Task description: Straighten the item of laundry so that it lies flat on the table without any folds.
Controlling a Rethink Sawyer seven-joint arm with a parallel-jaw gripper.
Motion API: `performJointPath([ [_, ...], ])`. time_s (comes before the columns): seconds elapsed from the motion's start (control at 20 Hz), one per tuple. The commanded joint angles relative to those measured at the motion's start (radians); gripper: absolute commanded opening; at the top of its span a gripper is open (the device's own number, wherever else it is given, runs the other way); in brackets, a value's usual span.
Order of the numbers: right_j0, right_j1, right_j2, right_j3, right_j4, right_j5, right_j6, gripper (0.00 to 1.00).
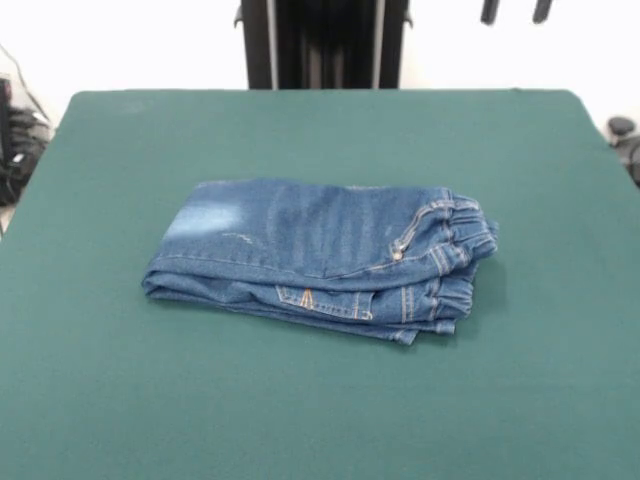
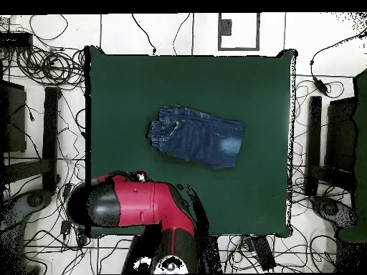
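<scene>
Jeans (image 1: pixel 320 258) lie folded over on themselves in the middle of the table (image 1: pixel 320 420), well apart from the fingers (image 1: pixel 489 10) and touched by nothing.

On my front camera the nearest edge of the bundle shows stacked layers of denim, with a line of orange-tan stitching on the lower layer. The gathered waistband is bunched at the end of the bundle that lies more nearly under the fingers. The faded whitish patch sits at the end farthest from them. The top layer looks fairly smooth, but the garment is clearly doubled up rather than spread flat.

Beyond the jeans I see bare green cloth up to the far edge of the table, and then the dark pedestal (image 1: pixel 322 42).

The gripper (image 1: pixel 515 10) shows only as two dark tips at the top edge of the front camera, high above the far side of the table. The tips stand apart with white background between them, and they have hold of nothing.

From overhead, the red arm (image 2: pixel 136 204) is drawn back over the table's edge on the robot's side, and the jeans (image 2: pixel 195 136) are well clear of it.
</scene>
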Motion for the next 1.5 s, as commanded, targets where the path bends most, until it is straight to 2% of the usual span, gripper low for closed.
performJointPath([
  [0.05,0.047,0.24,-0.01,-0.165,0.074,-0.095,0.345,1.0],
  [0.4,0.07,0.411,-0.03,-0.28,0.095,-0.214,0.376,1.0],
  [0.75,0.081,0.475,-0.075,-0.332,0.109,-0.232,0.388,1.0],
  [1.15,0.085,0.556,-0.068,-0.353,0.149,-0.282,0.406,1.0],
  [1.5,0.11,0.561,-0.106,-0.353,0.176,-0.27,0.408,1.0],
])
